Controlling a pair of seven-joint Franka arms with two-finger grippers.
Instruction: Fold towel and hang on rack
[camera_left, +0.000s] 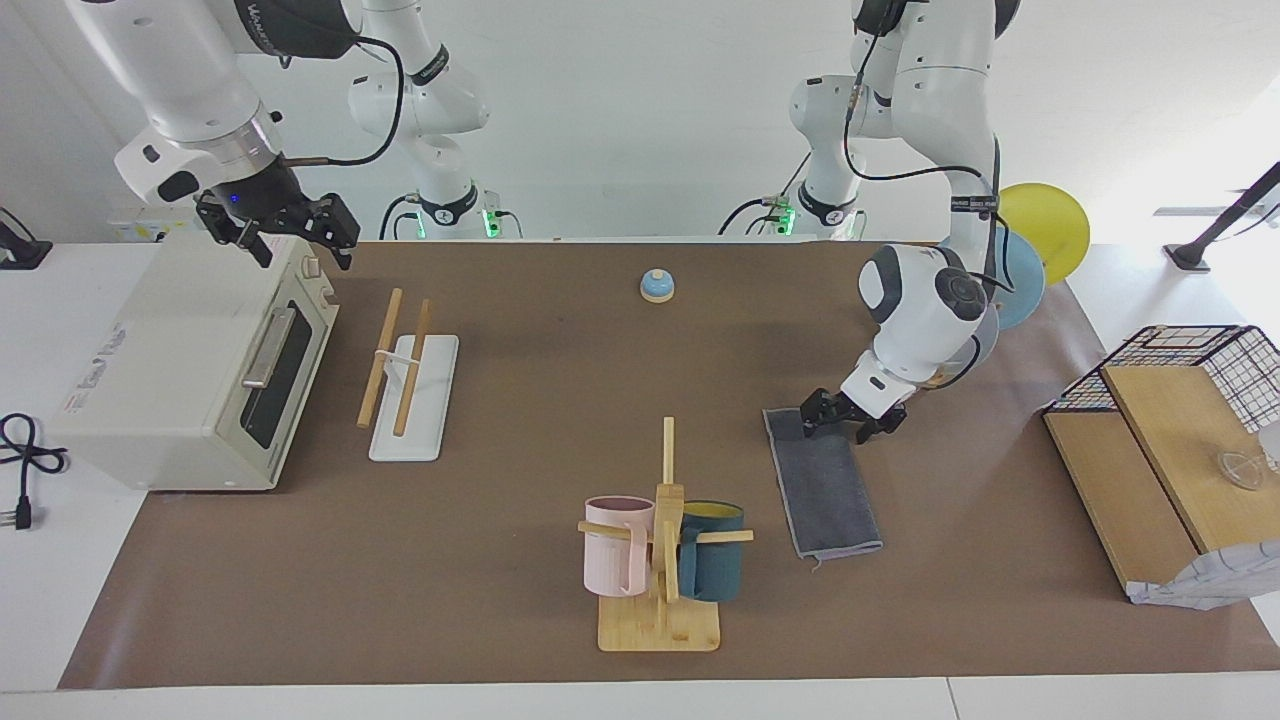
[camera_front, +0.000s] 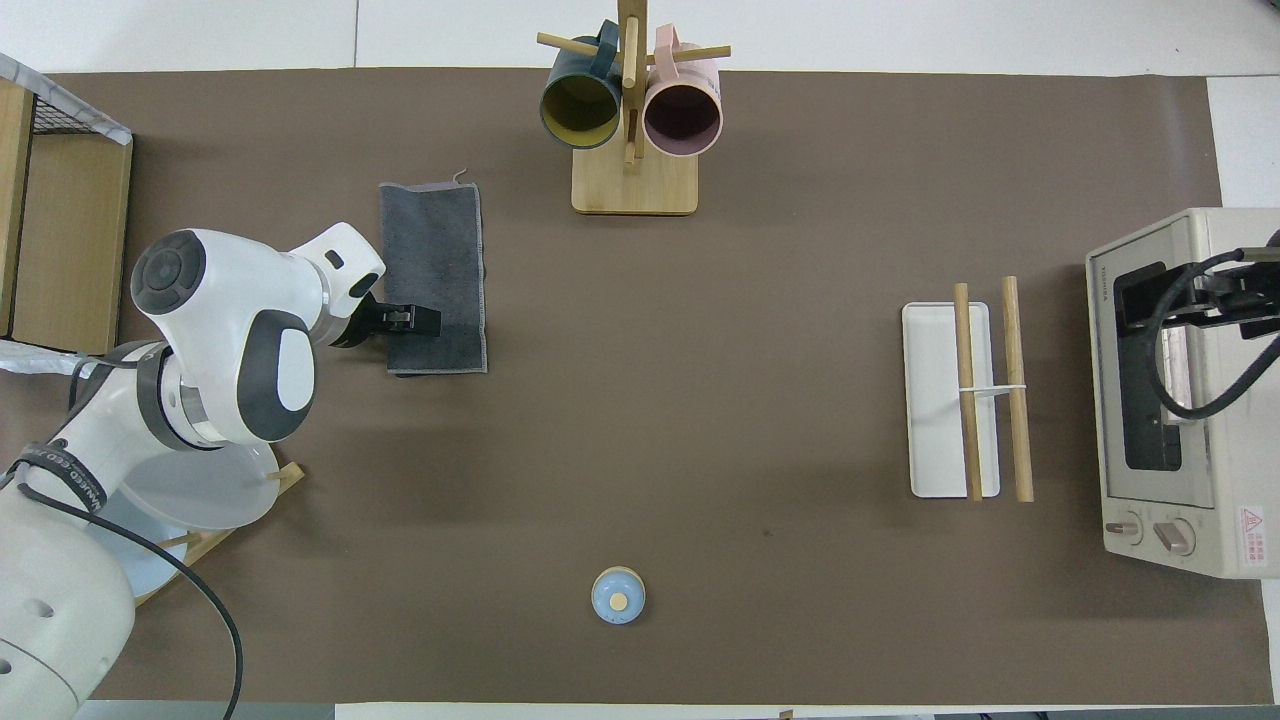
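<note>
The towel (camera_left: 824, 485) (camera_front: 436, 275) lies flat on the brown mat as a folded dark grey strip, running away from the robots. My left gripper (camera_left: 838, 421) (camera_front: 408, 321) is open, turned sideways and low over the strip's end nearest the robots, at the edge toward the left arm's end of the table. Nothing is between its fingers. The rack (camera_left: 398, 360) (camera_front: 985, 390), two wooden rods on a white base (camera_left: 428, 425), stands bare toward the right arm's end. My right gripper (camera_left: 288, 232) (camera_front: 1228, 303) waits open above the toaster oven.
A toaster oven (camera_left: 190, 360) stands beside the rack. A mug tree (camera_left: 660, 560) with pink and teal mugs is beside the towel, farther from the robots. A blue bell (camera_left: 657, 286), a plate stand (camera_left: 1010, 285) and a wire basket with wooden boards (camera_left: 1170, 420) are also here.
</note>
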